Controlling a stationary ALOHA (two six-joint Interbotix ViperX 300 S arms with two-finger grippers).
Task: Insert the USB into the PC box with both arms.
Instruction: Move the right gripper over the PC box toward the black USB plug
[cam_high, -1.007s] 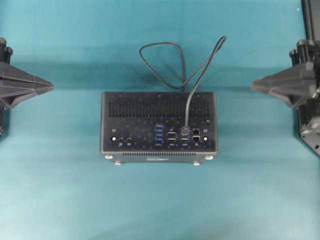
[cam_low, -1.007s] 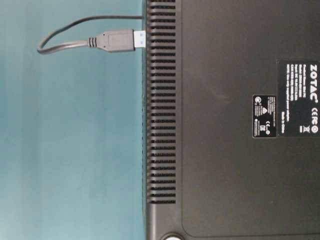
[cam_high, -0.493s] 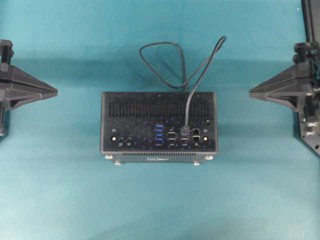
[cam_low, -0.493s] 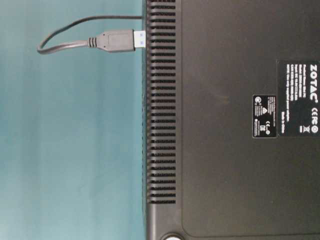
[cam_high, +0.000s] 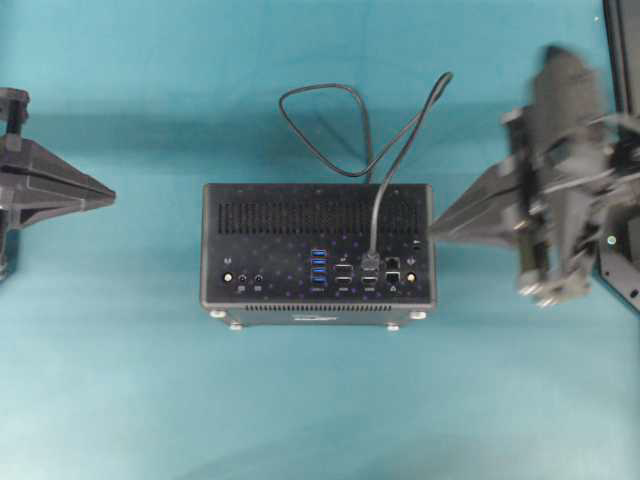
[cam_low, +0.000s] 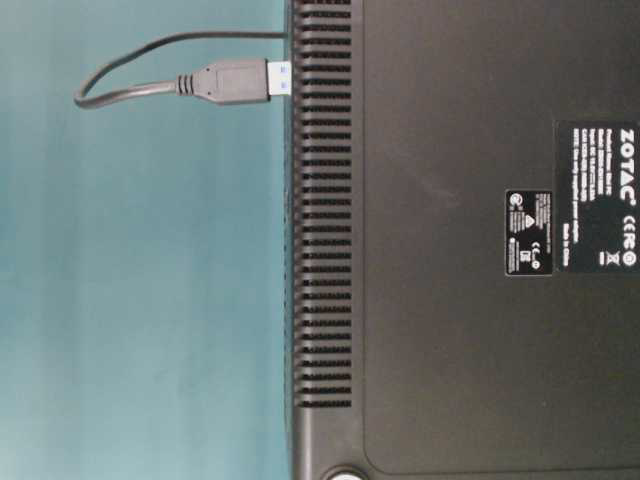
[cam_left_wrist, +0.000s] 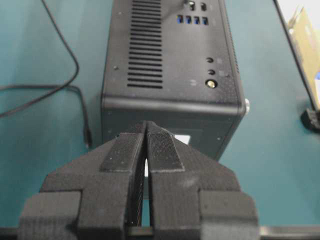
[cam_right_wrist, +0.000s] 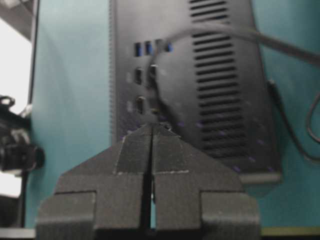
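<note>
The black PC box (cam_high: 318, 245) lies mid-table with its port face up, blue ports (cam_high: 318, 268) in a stack. The USB cable (cam_high: 320, 95) loops behind it and runs over the top, and its plug (cam_high: 371, 262) sits among the ports. At table level the plug (cam_low: 230, 82) stands square to the box (cam_low: 450, 250) with its tip at the face; how deep it goes I cannot tell. My left gripper (cam_high: 110, 197) is shut and stays well left of the box. My right gripper (cam_high: 432, 232), blurred, is shut with its tip at the box's right edge. Both wrist views show shut, empty jaws, left (cam_left_wrist: 146, 125) and right (cam_right_wrist: 152, 127).
Teal cloth covers the table (cam_high: 300, 400). A black frame post (cam_high: 622, 40) stands at the far right edge. In the left wrist view the cable (cam_left_wrist: 70, 75) trails on the cloth left of the box (cam_left_wrist: 170, 50). Dark hardware (cam_right_wrist: 15, 150) sits at the right wrist view's left border.
My right arm has swung in from the right edge, and its tip now reaches the box's right side. The left gripper has shifted only slightly. Box and cable have not moved.
</note>
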